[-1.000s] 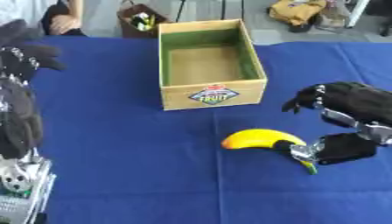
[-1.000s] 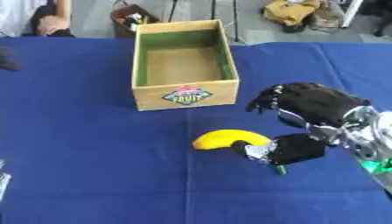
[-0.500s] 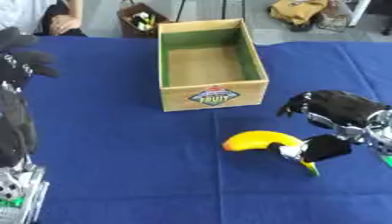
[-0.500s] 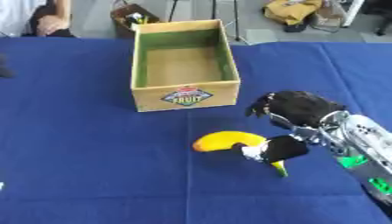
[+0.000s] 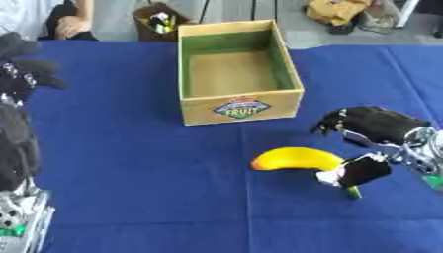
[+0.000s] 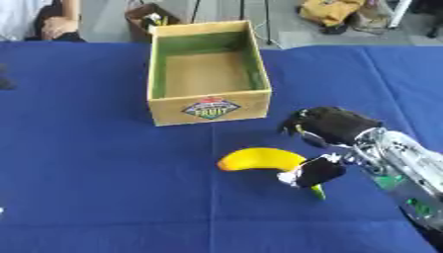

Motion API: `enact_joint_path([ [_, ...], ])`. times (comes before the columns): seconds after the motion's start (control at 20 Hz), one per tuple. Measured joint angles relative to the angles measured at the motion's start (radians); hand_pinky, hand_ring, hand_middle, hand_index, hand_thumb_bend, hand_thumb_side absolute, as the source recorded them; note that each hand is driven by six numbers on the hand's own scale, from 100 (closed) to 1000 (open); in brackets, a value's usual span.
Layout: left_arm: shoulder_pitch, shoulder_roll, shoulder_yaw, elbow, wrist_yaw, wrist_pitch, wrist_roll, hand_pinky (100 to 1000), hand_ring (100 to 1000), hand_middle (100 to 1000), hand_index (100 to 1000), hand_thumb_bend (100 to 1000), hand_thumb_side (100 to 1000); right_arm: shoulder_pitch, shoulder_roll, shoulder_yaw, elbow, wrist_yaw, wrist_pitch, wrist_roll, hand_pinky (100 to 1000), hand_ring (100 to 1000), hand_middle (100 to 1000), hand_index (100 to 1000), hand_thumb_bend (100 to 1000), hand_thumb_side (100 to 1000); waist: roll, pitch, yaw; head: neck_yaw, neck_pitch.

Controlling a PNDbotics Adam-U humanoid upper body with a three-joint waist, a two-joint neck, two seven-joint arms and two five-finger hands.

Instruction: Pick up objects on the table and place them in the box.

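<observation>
The right hand [image 6: 333, 129] reaches in from the right edge of the table, its fingers curled downward above the blue cloth and its thumb [image 6: 318, 170] lying against the stem end of the banana [image 6: 257, 159]. The fingers do not close round the fruit; it seems only the thumb touches it, though the contact is hard to judge from here. The banana lies on the blue tablecloth [image 5: 138, 163], curved side up, its green stem tip showing just below the thumb. The left hand [image 5: 19, 148] shows as a dark shape along the left edge of the left eye view, and I cannot tell how its fingers are set.

Just beyond the banana stands the open box [image 5: 238, 106], its near wall bearing a diamond-shaped label with the word "FRUIT" readable; the smaller lettering is not. Its inside is green-walled with a bare brown floor. Past the table's far edge sit a small dark basket [image 5: 161, 21] and a yellow bag [image 5: 337, 10] on the floor.
</observation>
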Motion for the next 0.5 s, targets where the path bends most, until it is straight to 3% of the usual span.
enact_joint_path([
  [0.5, 0.000, 0.000, -0.003, 0.000, 0.000, 0.003, -0.009, 492, 585, 646, 784, 100, 1000, 0.000, 0.000, 0.000, -0.013, -0.008, 0.019, -0.039, 652, 727, 562, 734, 383, 645, 0.000, 0.001, -0.001, 0.000, 0.000],
])
